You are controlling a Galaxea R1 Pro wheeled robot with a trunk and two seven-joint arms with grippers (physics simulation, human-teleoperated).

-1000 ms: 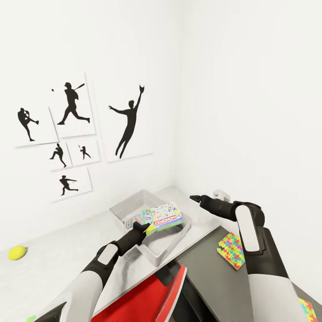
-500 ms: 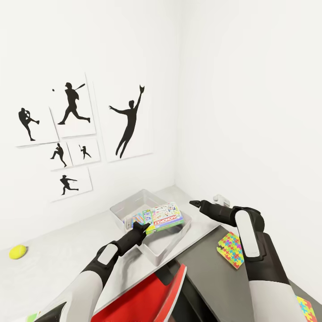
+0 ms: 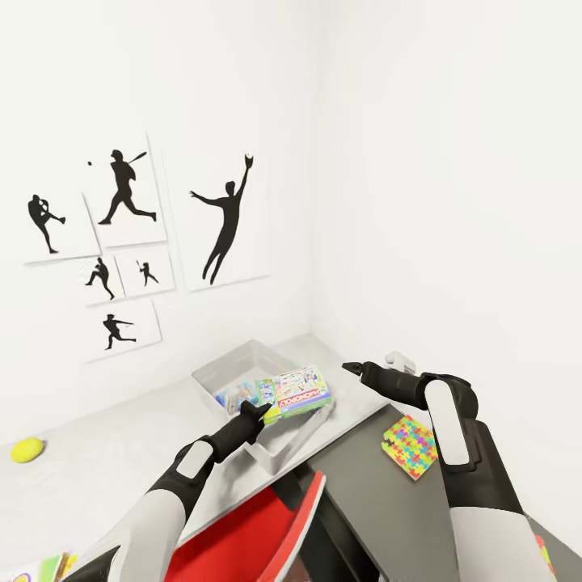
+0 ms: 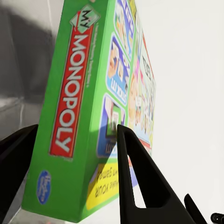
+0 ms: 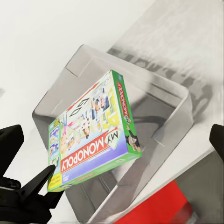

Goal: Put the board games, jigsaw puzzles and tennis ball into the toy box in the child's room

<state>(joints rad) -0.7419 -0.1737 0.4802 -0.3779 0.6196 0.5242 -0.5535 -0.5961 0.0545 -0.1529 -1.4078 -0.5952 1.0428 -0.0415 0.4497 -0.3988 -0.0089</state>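
Head view: left gripper (image 3: 263, 410) clamps Monopoly box (image 3: 301, 390) over toy box (image 3: 234, 368); right gripper (image 3: 354, 369) jaws indeterminate.

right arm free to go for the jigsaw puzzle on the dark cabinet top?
Probably yes. The right end effector is open and holds nothing, and the jigsaw puzzle lies uncovered on the dark cabinet top beside that arm, with nothing between them.

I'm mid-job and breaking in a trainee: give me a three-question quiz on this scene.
1. True or false: the left gripper grips the Monopoly box.
2. Which sits on the dark cabinet section? A tennis ball; B jigsaw puzzle; C toy box.
3. Fill in: the right gripper holds ____.

Key: 1 true. 2 B. 3 nothing; it hangs open beside the toy box.
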